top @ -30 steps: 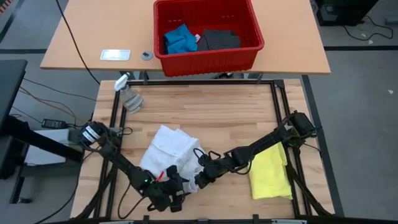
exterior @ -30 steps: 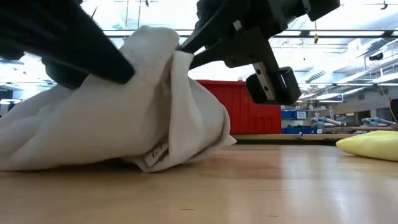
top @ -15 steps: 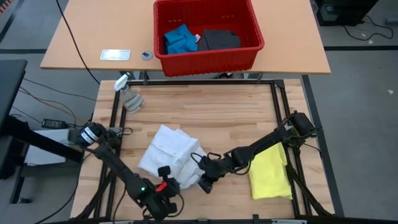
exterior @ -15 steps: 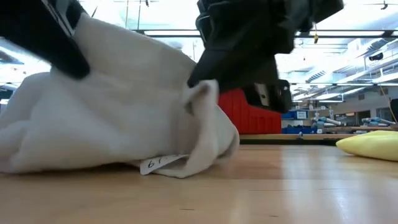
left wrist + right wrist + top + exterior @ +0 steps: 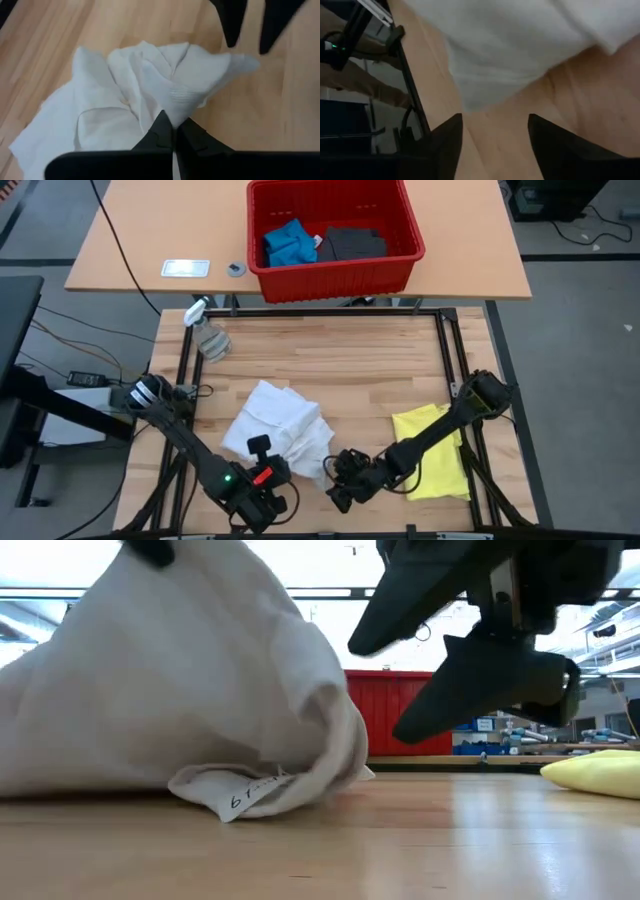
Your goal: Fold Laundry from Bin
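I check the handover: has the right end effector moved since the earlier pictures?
Yes. The right end effector has moved off the white shirt, toward the table's near edge.

Lab: ceiling strip lights (image 5: 300, 592), benches

One camera hangs above and looks down at a slant on the whole bench (image 5: 350, 370), taking in the red bin (image 5: 335, 230) beyond it. A second sits at bench-top height, very near the white shirt (image 5: 160, 690), facing level toward that bin and the room behind. Each wrist camera looks past its own fingers, close onto the shirt, which all four views share.
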You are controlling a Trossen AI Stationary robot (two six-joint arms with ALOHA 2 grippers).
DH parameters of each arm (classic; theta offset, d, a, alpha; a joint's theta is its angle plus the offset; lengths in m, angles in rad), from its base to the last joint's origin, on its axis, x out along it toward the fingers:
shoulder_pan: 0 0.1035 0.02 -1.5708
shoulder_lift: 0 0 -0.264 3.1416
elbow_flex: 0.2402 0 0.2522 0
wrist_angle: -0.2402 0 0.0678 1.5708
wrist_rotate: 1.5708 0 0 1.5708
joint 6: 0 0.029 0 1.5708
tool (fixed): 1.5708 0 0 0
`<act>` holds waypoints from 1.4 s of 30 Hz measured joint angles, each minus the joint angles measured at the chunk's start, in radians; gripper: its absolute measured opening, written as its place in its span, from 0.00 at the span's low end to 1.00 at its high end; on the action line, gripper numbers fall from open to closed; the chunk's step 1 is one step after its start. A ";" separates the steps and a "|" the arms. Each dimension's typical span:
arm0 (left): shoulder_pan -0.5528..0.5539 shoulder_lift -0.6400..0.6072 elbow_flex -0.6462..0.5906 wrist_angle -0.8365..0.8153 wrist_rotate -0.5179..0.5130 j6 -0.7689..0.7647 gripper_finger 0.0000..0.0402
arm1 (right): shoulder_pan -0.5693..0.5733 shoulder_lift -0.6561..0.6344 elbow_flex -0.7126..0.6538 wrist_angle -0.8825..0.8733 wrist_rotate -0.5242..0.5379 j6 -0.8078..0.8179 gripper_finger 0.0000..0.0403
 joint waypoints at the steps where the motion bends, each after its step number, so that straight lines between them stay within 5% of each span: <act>1: 0.008 -0.007 0.006 -0.004 0.000 0.000 0.00 | 0.006 0.011 0.000 0.019 0.004 0.004 0.58; 12: 0.089 -0.075 0.010 -0.032 0.038 0.056 0.00 | 0.009 0.117 0.021 0.187 0.090 0.000 0.63; 19: 0.112 -0.112 0.009 -0.065 0.048 0.053 0.00 | -0.028 0.161 0.069 0.081 0.360 0.099 0.58; 23: 0.113 -0.137 0.009 -0.104 0.052 0.044 0.00 | -0.043 0.152 0.070 0.025 0.463 0.137 0.45; 30: 0.091 -0.162 0.009 -0.123 0.053 0.021 0.00 | -0.065 0.148 0.070 -0.047 0.500 -0.013 0.04; 33: 0.076 -0.164 0.009 -0.125 0.065 0.015 0.00 | -0.073 0.131 0.113 -0.196 0.499 -0.091 0.02; 42: 0.031 -0.164 0.008 -0.162 0.078 -0.057 0.00 | -0.084 0.120 0.453 -1.028 0.552 -0.478 0.01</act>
